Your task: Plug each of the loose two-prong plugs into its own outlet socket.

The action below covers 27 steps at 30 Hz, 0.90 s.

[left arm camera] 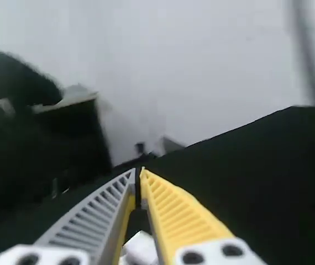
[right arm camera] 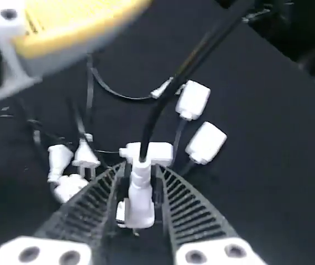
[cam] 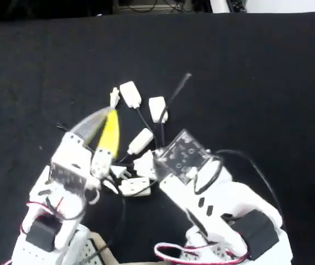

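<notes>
Our right claw [right arm camera: 140, 171] pinches a white plug [right arm camera: 137, 207] by its body, its black cord [right arm camera: 163, 94] leading away; we cannot see the prongs. We would square them to the slots of the socket [right arm camera: 146, 150] just beyond, then push straight. We count five sockets and three loose plugs [right arm camera: 58, 161] aside. Farther off, the raised left claw [left arm camera: 140, 178] is pressed together.
</notes>
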Tool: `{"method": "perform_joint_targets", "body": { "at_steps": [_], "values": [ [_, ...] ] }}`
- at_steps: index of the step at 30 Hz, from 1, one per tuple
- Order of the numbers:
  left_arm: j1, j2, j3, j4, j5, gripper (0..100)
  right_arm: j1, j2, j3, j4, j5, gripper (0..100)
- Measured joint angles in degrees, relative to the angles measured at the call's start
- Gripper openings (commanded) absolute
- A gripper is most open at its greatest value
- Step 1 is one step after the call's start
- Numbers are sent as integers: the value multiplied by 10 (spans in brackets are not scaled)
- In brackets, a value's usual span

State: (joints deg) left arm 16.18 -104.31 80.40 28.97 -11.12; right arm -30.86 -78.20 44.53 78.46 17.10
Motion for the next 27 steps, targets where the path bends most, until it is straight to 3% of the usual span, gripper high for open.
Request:
{"method": "perform_joint_targets", "body": {
  "at_steps": [4, 8, 16, 27],
  "values": [
    [-84, 0, 34, 25, 0, 29, 47, 0, 0, 0, 0, 11],
    [-121, 1, 47, 72, 0, 29, 81, 0, 9, -17, 0, 11],
    [-125, 22, 26, 152, -4, 30, 137, 4, 71, -73, 0, 11],
    [-121, 298, -105, 152, -54, 30, 196, 5, 72, -74, 0, 11]
  ]
}}
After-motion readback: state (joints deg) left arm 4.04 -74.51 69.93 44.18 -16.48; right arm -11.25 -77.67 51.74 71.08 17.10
